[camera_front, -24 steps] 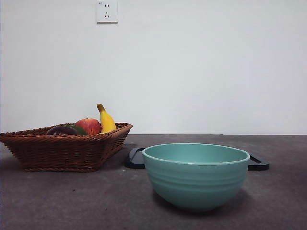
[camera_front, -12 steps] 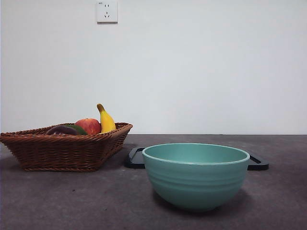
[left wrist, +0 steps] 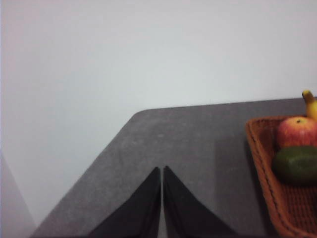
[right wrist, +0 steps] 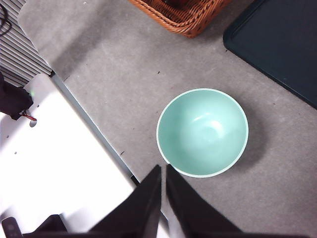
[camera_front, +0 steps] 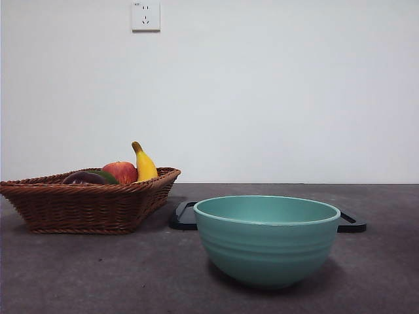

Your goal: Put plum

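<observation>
Nearest to my front camera sits the teal bowl (camera_front: 267, 239), upright on the dark grey table (camera_front: 98, 275) and empty inside as far as my right wrist camera shows. Just behind it lies a flat black tray (camera_front: 184, 216), its ends showing to either side of the bowl; I cannot tell whether the two touch.

Further back and off to one side stands the brown wicker basket (camera_front: 85, 206), well apart from the bowl. In it I see the plum (camera_front: 83, 178), a dark maroon shape barely clearing the rim, lying against a dark green oval fruit (camera_front: 106, 176). Behind those sits a red-orange apple (camera_front: 121, 172), and a yellow banana (camera_front: 145, 163) leans upward just beside the apple. Beyond the table is a pale wall with a white socket (camera_front: 146, 16) high up.

Neither arm shows in my front camera. The right gripper (right wrist: 163, 171) hangs high over the table edge nearest the robot's white base (right wrist: 54, 163), looking down on the bowl, its two black jaws pressed together with only a thin slit between them and nothing in them. The left gripper (left wrist: 162, 173) hovers over bare table beside the basket, its jaws likewise pressed together and empty; from there I see the apple and green fruit, but the plum is out of that camera's view.
</observation>
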`<state>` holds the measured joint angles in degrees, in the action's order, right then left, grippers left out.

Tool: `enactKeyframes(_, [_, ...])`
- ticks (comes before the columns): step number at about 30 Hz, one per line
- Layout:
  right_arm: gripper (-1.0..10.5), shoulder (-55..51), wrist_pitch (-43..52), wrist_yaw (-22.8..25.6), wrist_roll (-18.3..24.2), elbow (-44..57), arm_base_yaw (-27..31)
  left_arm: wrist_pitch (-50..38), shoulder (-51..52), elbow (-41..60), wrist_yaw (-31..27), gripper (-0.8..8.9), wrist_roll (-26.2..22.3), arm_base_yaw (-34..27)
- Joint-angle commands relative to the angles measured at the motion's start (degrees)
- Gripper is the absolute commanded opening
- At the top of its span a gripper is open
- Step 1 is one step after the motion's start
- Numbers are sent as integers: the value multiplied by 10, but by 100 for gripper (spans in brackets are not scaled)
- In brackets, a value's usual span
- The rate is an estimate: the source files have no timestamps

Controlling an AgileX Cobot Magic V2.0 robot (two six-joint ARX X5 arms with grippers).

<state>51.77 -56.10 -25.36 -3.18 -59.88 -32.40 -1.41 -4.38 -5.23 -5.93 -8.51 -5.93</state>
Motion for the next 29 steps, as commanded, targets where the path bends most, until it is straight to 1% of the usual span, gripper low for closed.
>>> enactKeyframes(1, [5,2,5,-2,6,-9,-5,-2,18,18,-2,7,-9,-1])
enactKeyframes(7, [5,2,5,-2,6,-9,-5,33,42,46,-2,7,-8,-1])
enactKeyframes(15, [5,2,5,-2,6,-9,-5,121,42,46,-1,7,5,-1])
enactKeyframes(19, [5,2,5,-2,6,-9,-5,120,42,46,-1,7,21,-1])
enactKeyframes(29, [5,2,6,-2,6,-9,-5,120,42,46,-1,7,21,-1])
